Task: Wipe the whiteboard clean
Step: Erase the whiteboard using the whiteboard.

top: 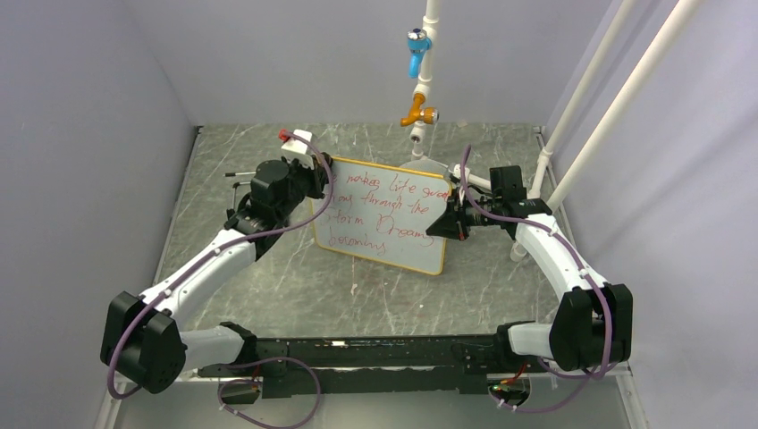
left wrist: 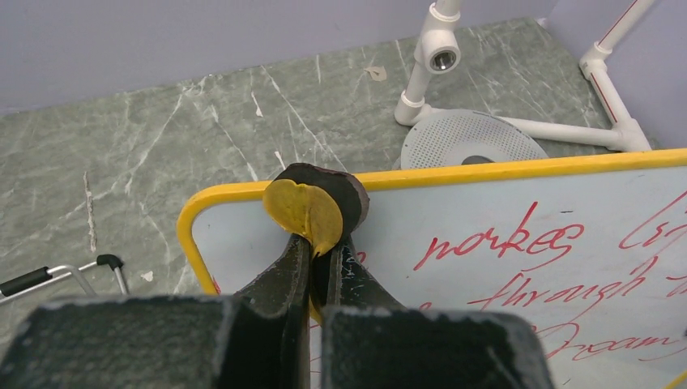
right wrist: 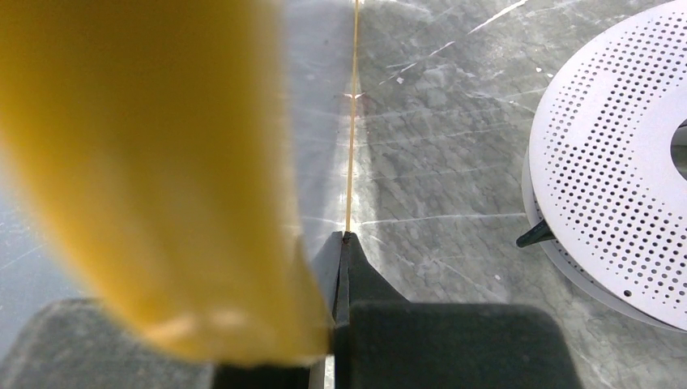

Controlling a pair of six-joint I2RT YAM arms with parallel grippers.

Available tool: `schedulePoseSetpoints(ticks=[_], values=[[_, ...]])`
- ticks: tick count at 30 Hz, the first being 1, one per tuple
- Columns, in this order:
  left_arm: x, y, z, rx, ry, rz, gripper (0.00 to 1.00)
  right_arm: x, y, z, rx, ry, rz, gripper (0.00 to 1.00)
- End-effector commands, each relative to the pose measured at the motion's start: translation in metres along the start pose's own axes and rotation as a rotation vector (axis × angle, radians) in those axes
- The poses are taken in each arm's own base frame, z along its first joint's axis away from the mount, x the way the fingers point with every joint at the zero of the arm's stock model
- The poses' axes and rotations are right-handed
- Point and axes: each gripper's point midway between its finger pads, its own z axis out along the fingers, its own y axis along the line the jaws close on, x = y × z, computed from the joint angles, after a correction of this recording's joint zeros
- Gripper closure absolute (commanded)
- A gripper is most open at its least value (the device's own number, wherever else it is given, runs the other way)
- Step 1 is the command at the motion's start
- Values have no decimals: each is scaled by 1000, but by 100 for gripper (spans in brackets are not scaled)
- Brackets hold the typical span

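clamping glossy, round-cornered, yellow-framed whiteboard (top: 384, 223)

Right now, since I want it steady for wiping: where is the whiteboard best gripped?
By its right edge, midway along, from the right, one finger on the face, one behind. The whiteboard is a thin flat panel, so only its rim can be pinched; the right gripper is shut there, clear of the round pad in the left gripper.

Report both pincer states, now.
Left pincer: shut on the round yellow-and-black eraser pad.
Right pincer: shut on the yellow-framed rectangular whiteboard.
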Motion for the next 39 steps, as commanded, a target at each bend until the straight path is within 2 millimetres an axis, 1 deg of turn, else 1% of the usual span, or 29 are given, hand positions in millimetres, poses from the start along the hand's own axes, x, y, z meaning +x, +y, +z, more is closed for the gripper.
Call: schedulePoseSetpoints(ticks=[1,2,4,6,7,9,12,14,18,19,21,24,28,30,31,33,35,37,38,39], values=[[15,2,3,-14,36,16,100,-18,16,-3,-43,-30,-117,100],[22,-2,2,-3,44,15,100,-18,15,-3,-42,-30,-115,100],[35,-16,-2,35,66,18,100,-18,15,-3,-44,-30,-113,100],[43,-27,-6,59,81,15,100,-18,16,-3,-45,-30,-114,100],[45,-30,-6,65,85,17,100,-17,15,-3,-45,-30,-113,100],[45,-29,-5,55,90,25,100,-17,15,-3,-45,-29,-111,100],[33,-23,0,19,77,52,100,-17,15,-3,-44,-30,-112,100],[21,-10,4,-37,65,76,100,-17,15,-3,-43,-29,-114,100],[0,16,11,-69,47,34,100,-18,16,-5,-37,-32,-120,100],[0,20,11,-74,50,30,100,-18,16,-4,-38,-32,-120,100],[4,20,11,-64,63,17,100,-19,16,-5,-38,-33,-121,100],[16,6,8,-11,78,-3,100,-19,17,-5,-39,-34,-124,100],[33,-24,2,57,103,16,100,-18,16,-4,-42,-31,-118,100],[33,-36,1,80,104,22,100,-18,16,-4,-43,-32,-118,100],[31,-38,1,78,105,29,100,-18,15,-3,-43,-30,-116,100],[31,-36,3,59,115,44,100,-17,15,-4,-41,-30,-116,100],[31,-28,5,12,120,62,100,-17,15,-4,-39,-30,-117,100],[31,-11,5,-60,121,80,100,-18,16,-4,-36,-31,-119,100],[29,2,5,-101,119,71,100,-18,16,-4,-38,-32,-119,100],[30,10,5,-123,122,59,100,-18,16,-4,-38,-32,-119,100]])
